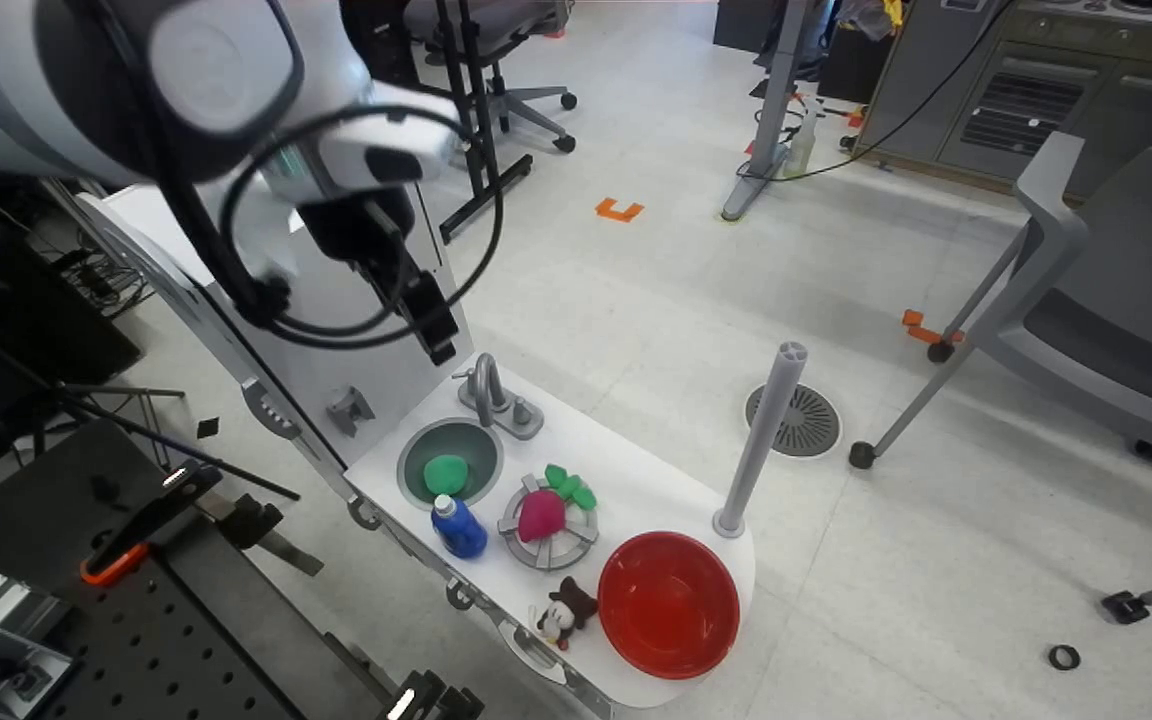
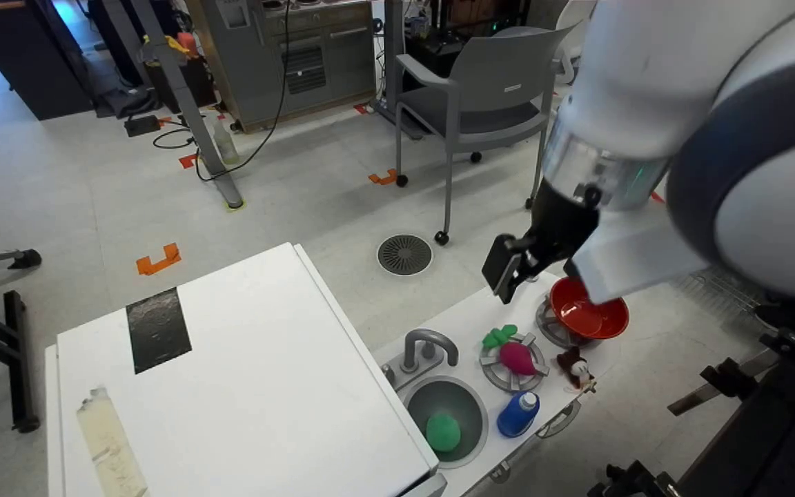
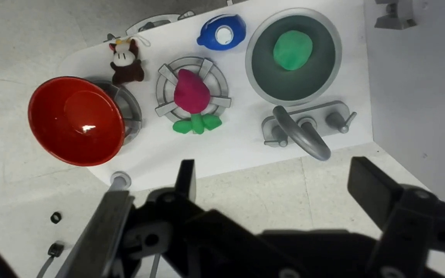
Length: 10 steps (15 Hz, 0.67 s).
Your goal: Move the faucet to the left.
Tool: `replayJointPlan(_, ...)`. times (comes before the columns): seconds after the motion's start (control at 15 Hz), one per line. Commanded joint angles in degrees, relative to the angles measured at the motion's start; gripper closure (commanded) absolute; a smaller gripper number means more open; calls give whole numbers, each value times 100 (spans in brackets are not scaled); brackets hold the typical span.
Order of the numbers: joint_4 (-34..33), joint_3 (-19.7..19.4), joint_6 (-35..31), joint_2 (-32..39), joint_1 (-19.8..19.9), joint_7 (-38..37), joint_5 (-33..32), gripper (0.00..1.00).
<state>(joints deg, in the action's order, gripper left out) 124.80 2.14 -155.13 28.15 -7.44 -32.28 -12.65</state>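
While my hand (image 3: pixel 274 181) hangs higher than the basin (image 3: pixel 303 83), I have it released, its fingers spread wide apart in the wrist view. Inside the basin I see a green lump (image 3: pixel 292 50). Just beside the basin, on its lower side in the wrist view, my faucet (image 3: pixel 303 135) stands on the worktop (image 3: pixel 234 150), silver-grey, the end of its bent spout near the basin's rim. A white-capped blue bottle (image 3: pixel 211 33) stands just to the basin's left in that view, and a white cabinet (image 2: pixel 252 393) rises to the basin's right. Next out from the basin I find a grey burner (image 3: pixel 219 101), a magenta toy vegetable (image 3: pixel 191 92) with green leaves lying on it. Farther from the basin sits a brown-and-white plush toy (image 3: pixel 128 73). Well apart from the basin, a red bowl (image 3: pixel 72 127) partly covers a second burner (image 3: pixel 131 125), and a grey post (image 1: pixel 762 440) stands at that same end. Past the worktop, farther still from the basin, both exterior views give me a round floor drain (image 2: pixel 404 255) and a grey chair (image 2: pixel 487 83).
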Motion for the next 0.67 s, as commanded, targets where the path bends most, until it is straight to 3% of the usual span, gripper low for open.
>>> replayJointPlan(0.0, -763, -863, -776, 1435, -871, 5, -340, 0)
replayJointPlan(0.4, -2371, -859, -904, 3367, -1097, 439, 604, 0)
replayJointPlan(0.6, -3221, -1108, -1121, 4152, -1371, 464, 771, 0)
